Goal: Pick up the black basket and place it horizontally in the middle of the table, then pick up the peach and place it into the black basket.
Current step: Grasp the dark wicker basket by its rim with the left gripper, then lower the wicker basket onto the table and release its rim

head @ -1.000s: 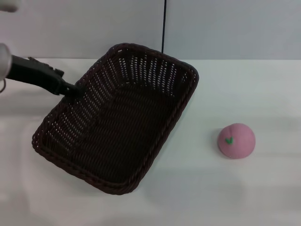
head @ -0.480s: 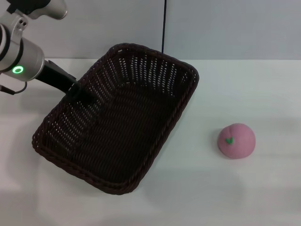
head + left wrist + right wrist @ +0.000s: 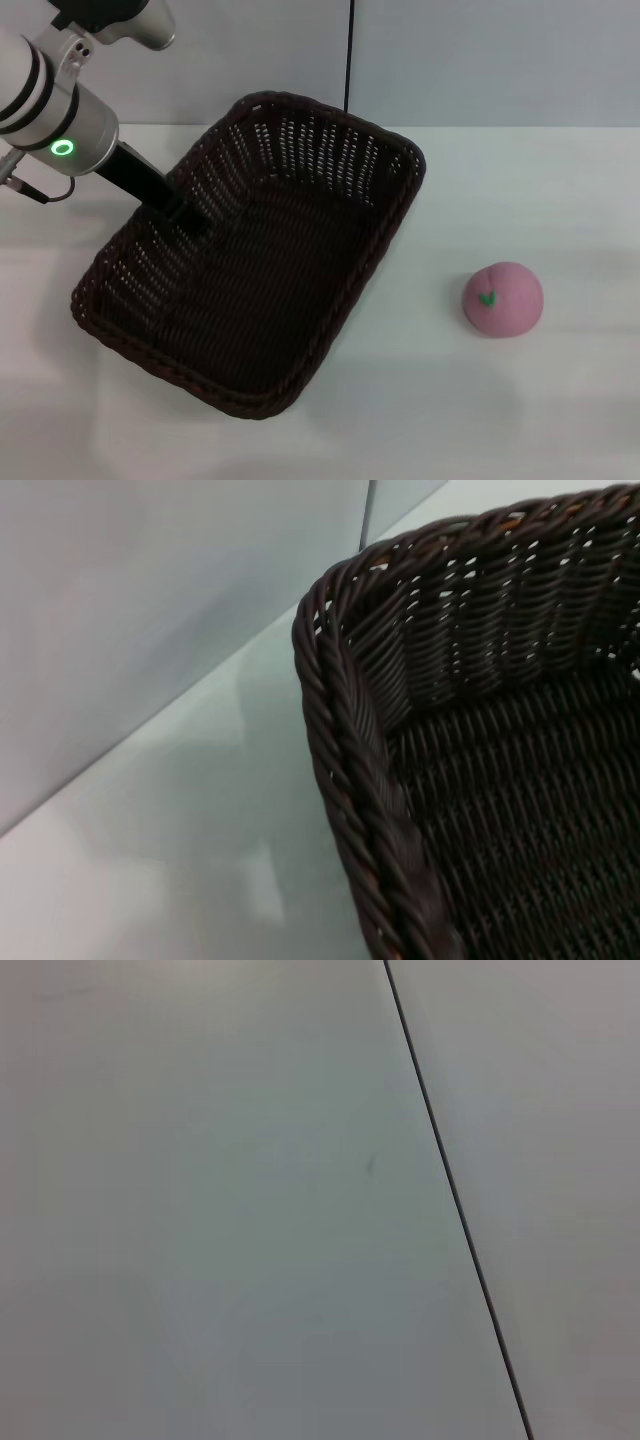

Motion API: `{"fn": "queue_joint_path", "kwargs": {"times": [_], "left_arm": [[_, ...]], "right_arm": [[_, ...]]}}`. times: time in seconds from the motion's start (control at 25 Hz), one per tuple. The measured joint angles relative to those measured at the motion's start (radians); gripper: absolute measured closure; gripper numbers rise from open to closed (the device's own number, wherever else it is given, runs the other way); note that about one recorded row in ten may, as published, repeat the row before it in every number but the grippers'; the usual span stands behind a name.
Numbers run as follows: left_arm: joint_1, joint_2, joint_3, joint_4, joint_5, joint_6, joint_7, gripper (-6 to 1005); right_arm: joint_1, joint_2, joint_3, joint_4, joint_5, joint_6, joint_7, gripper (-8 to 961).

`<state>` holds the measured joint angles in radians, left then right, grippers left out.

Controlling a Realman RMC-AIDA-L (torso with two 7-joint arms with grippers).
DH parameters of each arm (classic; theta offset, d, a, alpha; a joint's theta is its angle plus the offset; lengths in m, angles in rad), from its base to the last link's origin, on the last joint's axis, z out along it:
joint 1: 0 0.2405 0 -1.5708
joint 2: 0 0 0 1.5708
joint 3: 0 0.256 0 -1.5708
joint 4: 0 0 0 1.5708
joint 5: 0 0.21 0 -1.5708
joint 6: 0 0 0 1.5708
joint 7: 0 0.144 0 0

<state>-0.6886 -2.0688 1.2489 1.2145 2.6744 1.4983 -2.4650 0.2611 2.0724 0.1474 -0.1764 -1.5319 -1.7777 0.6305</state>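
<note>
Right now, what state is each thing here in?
basket: empty, lying at a slant on the table, not yet square.
peach: loose on the table, right of the basket, apart from it.
left gripper: at the basket's left rim, reaching inside.
right gripper: out of view.

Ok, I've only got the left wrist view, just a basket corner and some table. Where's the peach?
Observer: The peach sits on the table to the right of the basket, well apart from it.
Operator: And how is the basket lying?
Observer: Diagonally in the head view, with one corner pointing toward the back wall. It is not yet horizontal.
Operator: Where's the left gripper?
Observer: The left gripper is at the basket's left long rim, reaching just inside it.
</note>
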Motion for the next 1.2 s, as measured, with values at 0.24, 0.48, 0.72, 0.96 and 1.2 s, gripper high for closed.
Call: {"fn": "queue_joint_path", "kwargs": {"times": [0.24, 0.48, 0.72, 0.96, 1.2], "left_arm": [[-0.024, -0.002, 0.008, -0.012, 0.02, 0.008, -0.005, 434], [-0.035, -0.002, 0.083, 0.008, 0.049, -0.016, 0.018, 659], [-0.062, -0.002, 0.083, 0.008, 0.051, -0.011, 0.051, 684], [-0.184, -0.002, 0.079, 0.022, 0.082, 0.071, 0.266, 689], [-0.236, -0.006, 0.093, 0.018, 0.132, 0.081, 0.402, 694]], "right_arm": [[0.003, 0.0, 0.0, 0.0, 0.0, 0.004, 0.0, 231], [0.005, 0.0, 0.006, 0.003, 0.0, 0.006, 0.0, 231], [0.006, 0.001, 0.007, 0.007, 0.001, 0.001, 0.0, 231], [0.013, 0.002, 0.004, 0.008, 0.001, 0.0, 0.0, 230], [0.015, 0.002, 0.002, 0.01, 0.001, 0.0, 0.0, 230]]}}
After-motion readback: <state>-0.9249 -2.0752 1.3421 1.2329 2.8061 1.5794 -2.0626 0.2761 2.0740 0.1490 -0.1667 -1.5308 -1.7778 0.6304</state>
